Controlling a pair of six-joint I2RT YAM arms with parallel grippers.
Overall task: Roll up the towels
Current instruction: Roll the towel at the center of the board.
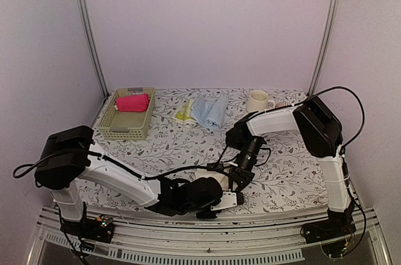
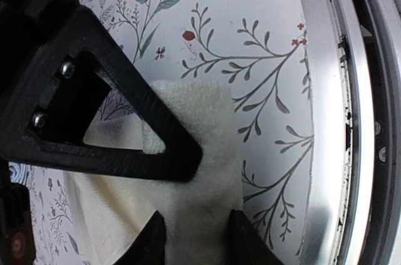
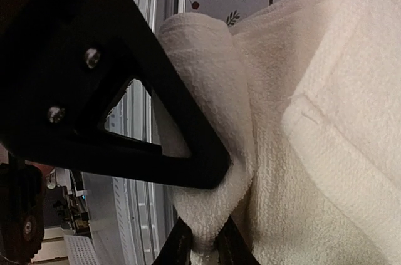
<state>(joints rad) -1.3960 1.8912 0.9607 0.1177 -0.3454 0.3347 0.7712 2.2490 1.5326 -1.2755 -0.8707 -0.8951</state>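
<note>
**Holding the cream towel's near edge in both claws**

I have the cream towel (image 3: pixel 313 121) lying at the near side of the table (image 1: pixel 294 171), just beside the metal rail (image 2: pixel 326 152). Its turned-over edge runs parallel to that rail, so I judge the roll's axis to lie left to right across my view, and the roll would have to travel away from the rail, toward the back.

Both claws are on that same edge, so neither arm is the nearer one. The right claw (image 3: pixel 210 215) is closed tight, pinching the curled lip of the cloth between its fingers. The left claw (image 2: pixel 197 208) is closed part-way on a thicker fold, with cloth filling the gap between its fingers. From above the two wrists crowd together over the towel and hide most of it, so I cannot tell how far it reaches toward the back.

Farther out, the blue towel (image 1: pixel 210 111) and the yellow-green towel (image 1: pixel 183 113) lie touching near the back. The pink towel (image 1: pixel 133 102) sits in the basket (image 1: pixel 109 121) at back left, and a mug (image 1: pixel 258 99) stands at back right.

I can read no brand, label or lettering; the table cover carries only a leaf-and-flower print.
</note>
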